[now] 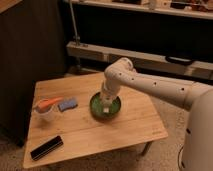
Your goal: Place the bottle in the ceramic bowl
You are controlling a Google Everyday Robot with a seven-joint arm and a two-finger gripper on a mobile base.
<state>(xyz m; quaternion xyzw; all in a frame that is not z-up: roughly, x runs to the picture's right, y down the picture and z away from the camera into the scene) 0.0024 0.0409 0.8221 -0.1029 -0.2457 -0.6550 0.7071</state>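
Note:
The dark-green ceramic bowl [94,108] sits near the middle of the wooden table [130,130]. My white arm reaches in from the right and bends down over the bowl. The gripper [106,102] hangs well above the bowl's rim. A small pale shape [106,109] right under the gripper, inside the bowl, looks like the white bottle; most of it is hidden by the gripper.
A clear cup with an orange item [45,108] stands at the table's left, with a blue sponge [67,104] beside it. A flat black object [46,147] lies at the front left corner. A dark cabinet [30,60] and shelves [150,55] stand behind.

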